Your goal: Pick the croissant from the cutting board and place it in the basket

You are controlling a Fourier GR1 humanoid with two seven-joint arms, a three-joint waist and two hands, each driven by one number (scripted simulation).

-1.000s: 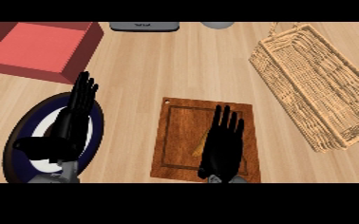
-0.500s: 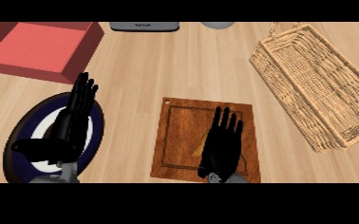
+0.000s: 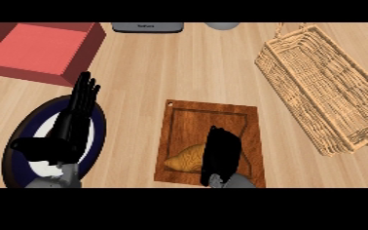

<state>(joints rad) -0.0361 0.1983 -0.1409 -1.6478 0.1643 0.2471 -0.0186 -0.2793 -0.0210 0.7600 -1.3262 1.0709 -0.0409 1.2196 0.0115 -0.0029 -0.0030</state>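
A golden croissant (image 3: pixel 185 159) lies on the lower part of the brown wooden cutting board (image 3: pixel 208 119); only its left part shows. My right hand (image 3: pixel 220 152) sits over its right end with the fingers curled down round it. The woven wicker basket (image 3: pixel 316 85) stands at the right, apart from the board, with nothing visible inside. My left hand (image 3: pixel 73 123) rests open at the lower left, fingers straight and pointing away from me.
A dark blue plate with a white centre (image 3: pixel 97 126) lies under the left hand. A red box (image 3: pixel 43 48) stands at the back left. A grey appliance (image 3: pixel 147 27) and a grey round object (image 3: pixel 223 25) sit at the far edge.
The right hand's fingers, straight over the board before, have curled down, and the croissant now shows beside them. The left hand has not moved.
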